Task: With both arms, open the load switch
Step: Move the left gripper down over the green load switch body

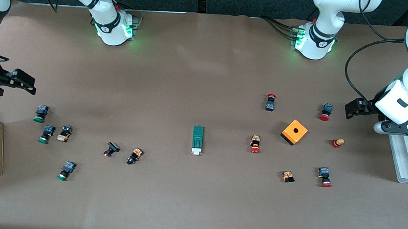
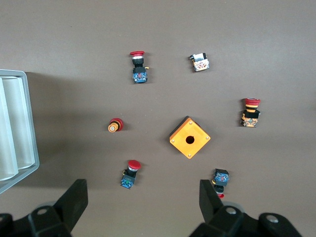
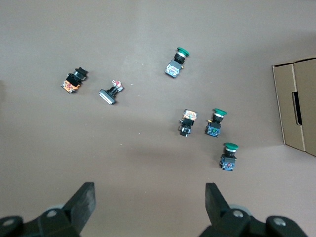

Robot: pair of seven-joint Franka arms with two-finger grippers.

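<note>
The load switch (image 1: 197, 140) lies untouched mid-surface between the red and green button clusters, while the left tool (image 2: 143, 207) hangs wide over the red buttons and the right tool (image 3: 148, 205) wide over the green ones, neither yet reaching in.

Brown table (image 1: 193, 71) bears load switch (image 1: 197, 139), orange cube (image 1: 294, 132), scattered push buttons (image 1: 255, 143).

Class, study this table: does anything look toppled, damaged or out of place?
Nothing looks damaged. The small push buttons lie scattered on their sides, and the load switch lies flat mid-table, untouched. Left gripper and right gripper hang open at the table's ends.
</note>
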